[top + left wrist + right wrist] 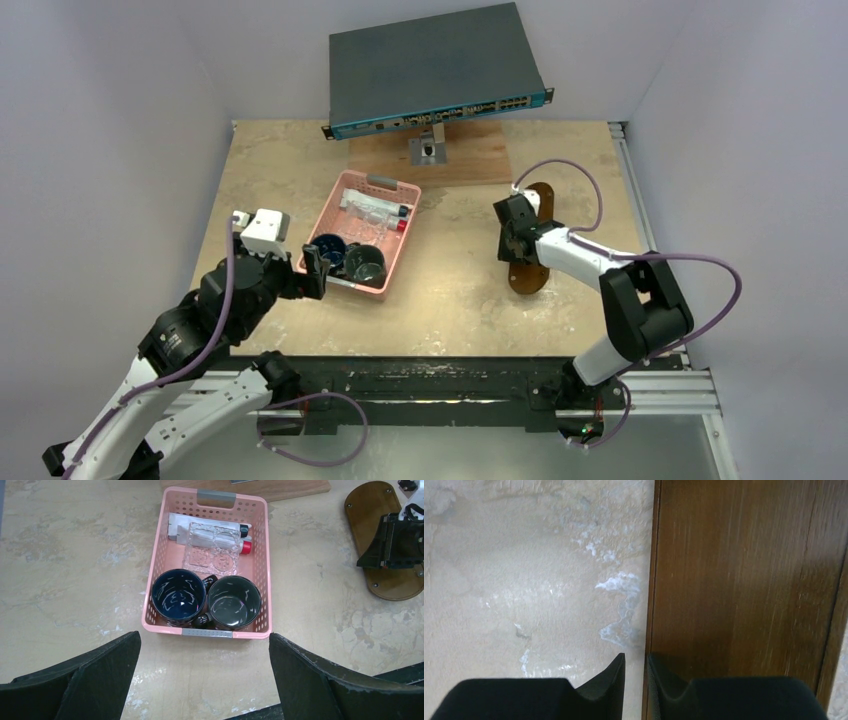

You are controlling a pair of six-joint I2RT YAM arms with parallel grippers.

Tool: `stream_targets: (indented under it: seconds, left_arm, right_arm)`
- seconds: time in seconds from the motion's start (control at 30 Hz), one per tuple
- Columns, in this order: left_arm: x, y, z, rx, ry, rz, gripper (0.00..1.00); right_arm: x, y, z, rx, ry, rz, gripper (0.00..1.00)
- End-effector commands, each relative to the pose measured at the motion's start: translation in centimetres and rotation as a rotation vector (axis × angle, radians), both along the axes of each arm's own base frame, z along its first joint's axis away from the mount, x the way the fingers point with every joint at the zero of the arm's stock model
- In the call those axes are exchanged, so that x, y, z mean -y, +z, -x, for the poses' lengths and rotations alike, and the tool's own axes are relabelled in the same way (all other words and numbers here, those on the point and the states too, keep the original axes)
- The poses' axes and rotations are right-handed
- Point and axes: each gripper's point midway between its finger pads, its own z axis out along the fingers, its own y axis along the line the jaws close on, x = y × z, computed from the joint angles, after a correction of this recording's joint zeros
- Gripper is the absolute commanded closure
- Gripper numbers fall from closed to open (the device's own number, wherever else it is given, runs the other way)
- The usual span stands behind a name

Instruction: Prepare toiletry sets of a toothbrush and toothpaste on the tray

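The toiletry sets [212, 547] lie in clear wrapping at the far end of a pink basket [157, 560], white pieces and a red-capped tube among them. The dark-brown tray [530, 278] lies on the table to the right of the basket. My right gripper [636, 657] stands over the tray's [744, 580] left edge, one finger on the table side and one over the wood. Its jaws are nearly closed, with a sliver of table still showing between them. My left gripper [205, 640] hovers wide open and empty just before the basket's near end.
Two dark mugs [178, 595] [234, 602] fill the basket's near half. A grey network switch [430, 65] stands raised at the back over a light wooden board [470, 160]. White walls close both sides.
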Motion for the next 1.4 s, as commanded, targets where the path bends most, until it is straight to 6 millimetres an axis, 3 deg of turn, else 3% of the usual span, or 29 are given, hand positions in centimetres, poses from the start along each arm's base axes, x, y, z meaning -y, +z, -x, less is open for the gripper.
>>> stream_targets:
  seconds: [0.0, 0.33, 0.8, 1.03, 1.37]
  left_arm:
    - [-0.2, 0.3, -0.1, 0.019, 0.009, 0.004, 0.00]
    - [-0.3, 0.4, -0.1, 0.023, 0.012, 0.008, 0.00]
    - [-0.3, 0.4, 0.0, 0.022, 0.012, 0.012, 0.00]
    - [-0.2, 0.5, 0.0, 0.023, 0.008, 0.014, 0.00]
    - [-0.3, 0.4, 0.1, 0.022, 0.008, 0.014, 0.00]
  right_arm:
    - [-0.3, -1.6, 2.7, -0.088, 0.028, -0.038, 0.76]
    - [-0.7, -0.4, 3.1, -0.061, 0.036, -0.070, 0.76]
    - [-0.6, 5.9, 2.2, 0.065, 0.015, -0.101, 0.71]
    - [0.9, 8.5, 0.2, 0.141, -0.041, -0.029, 0.63]
    - [3.9, 10.3, -3.9, 0.215, -0.177, -0.039, 0.56]
